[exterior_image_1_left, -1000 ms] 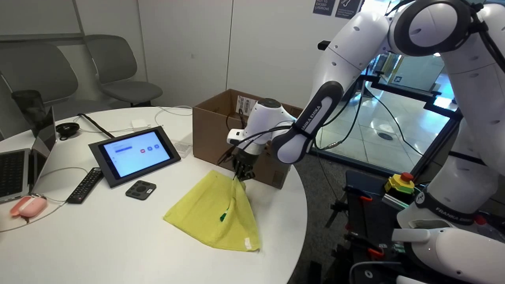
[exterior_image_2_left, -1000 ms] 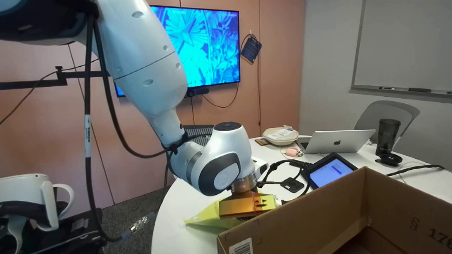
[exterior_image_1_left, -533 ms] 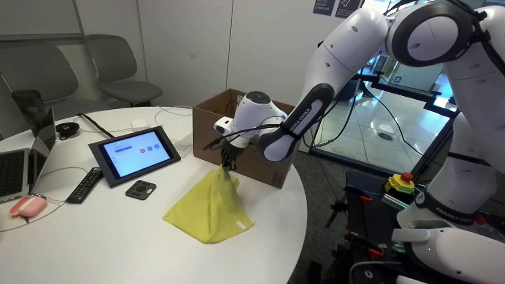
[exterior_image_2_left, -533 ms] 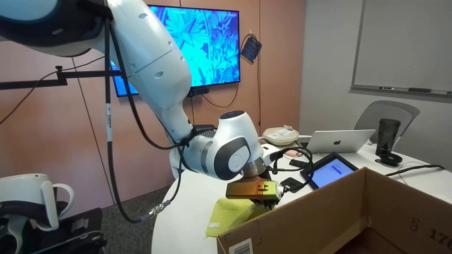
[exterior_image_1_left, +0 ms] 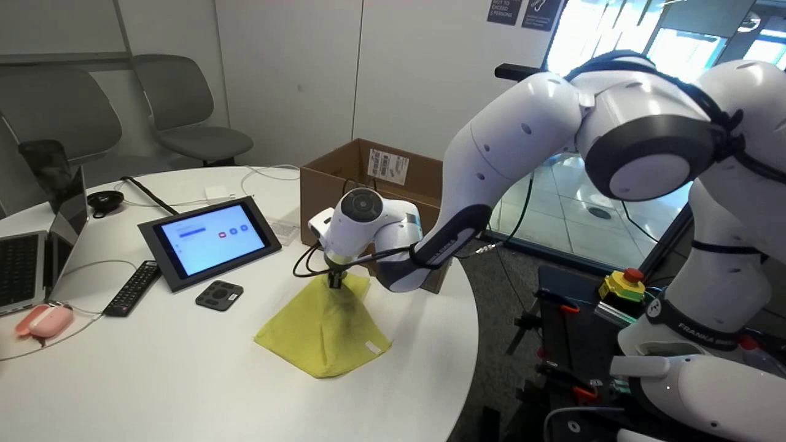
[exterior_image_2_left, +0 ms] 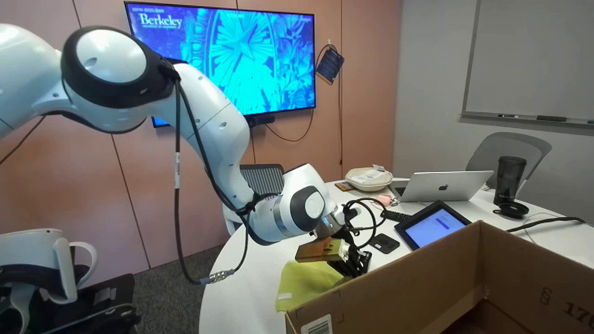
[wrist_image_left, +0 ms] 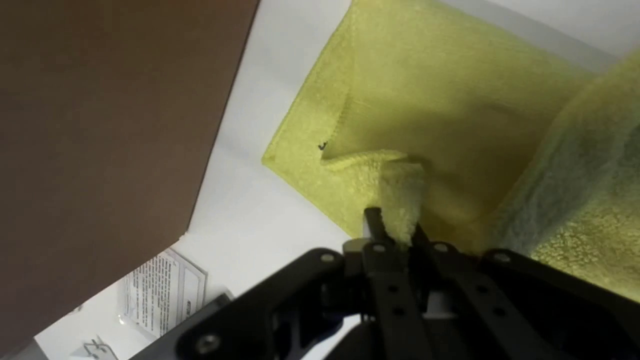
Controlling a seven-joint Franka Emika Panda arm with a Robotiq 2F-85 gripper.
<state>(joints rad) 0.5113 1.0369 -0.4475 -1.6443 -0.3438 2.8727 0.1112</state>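
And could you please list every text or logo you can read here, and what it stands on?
"Berkeley": wall screen.
"FRANKA EMIKA": robot arm's base.
"NOT TO EXCEED 5 PERSONS": wall sign.
"§ 176", running off the picture: cardboard box.
Apple logo: laptop.
Too small or blurred: box label, neighbouring sign, printed card, tablet, remaining print.
Yellow cloth: no legible text.
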